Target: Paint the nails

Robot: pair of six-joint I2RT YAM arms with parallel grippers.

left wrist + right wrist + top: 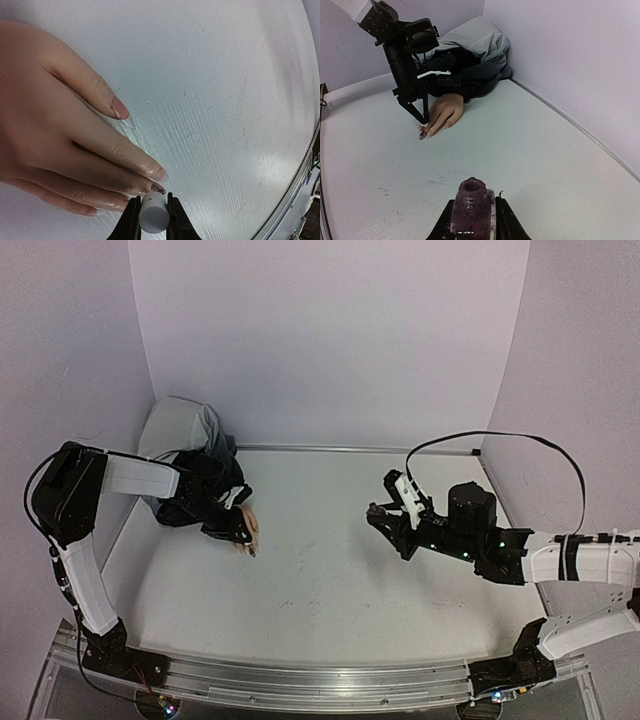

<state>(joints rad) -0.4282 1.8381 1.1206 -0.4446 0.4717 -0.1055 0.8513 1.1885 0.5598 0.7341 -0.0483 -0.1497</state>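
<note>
1. Over at the far left of the counter (330, 580), the mannequin hand (248, 530) lies palm down with its fingers pointing toward the near edge.
2. Its black sleeve (465, 82) runs back to a grey cloth (185, 425) bunched in the far left corner, against the walls (330, 340).
3. My left hand (152, 206) comes down steeply over the mannequin's fingertips. It is pinching a small white cap (153, 214), with one dark finger pressed on each side.
4. The cap sits just beside the nails (158, 188), at the tips of the grouped fingers. Whatever hangs under the cap is hidden from me, so I cannot tell whether anything touches a nail.
5. The nail closest to the cap is dark purple, and the one next to it is pale and glossy. The nail on the finger spread apart from the others looks pinkish, and the nail at the near edge of my left wrist view is too small to judge.
6. My right hand (472, 222) is on the right side of the counter, well apart from the mannequin hand, and points left toward it.
7. It is clamped around a polish bottle (472, 202), with a finger on each flank.
8. The bottle's neck is open, and purple polish is smeared around the rim and threads.
9. Whether the bottle rests on the counter or hangs above it, I cannot tell.
</note>
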